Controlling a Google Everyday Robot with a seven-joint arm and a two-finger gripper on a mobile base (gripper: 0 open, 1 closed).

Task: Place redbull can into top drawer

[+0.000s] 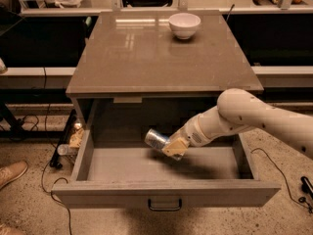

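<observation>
The top drawer is pulled wide open below the grey-brown cabinet top; its plain front panel carries a small dark pull handle. My gripper reaches in from the right on a white arm and is opening around the redbull can. The silver and blue can lies tilted, its end pointing up-left, inside the drawer a little above the drawer floor, near the middle. The fingertips partly hide the can.
A white bowl stands at the back of the cabinet top. Cables and small objects lie on the floor left of the drawer. A shoe shows at the far left. Shelving runs behind.
</observation>
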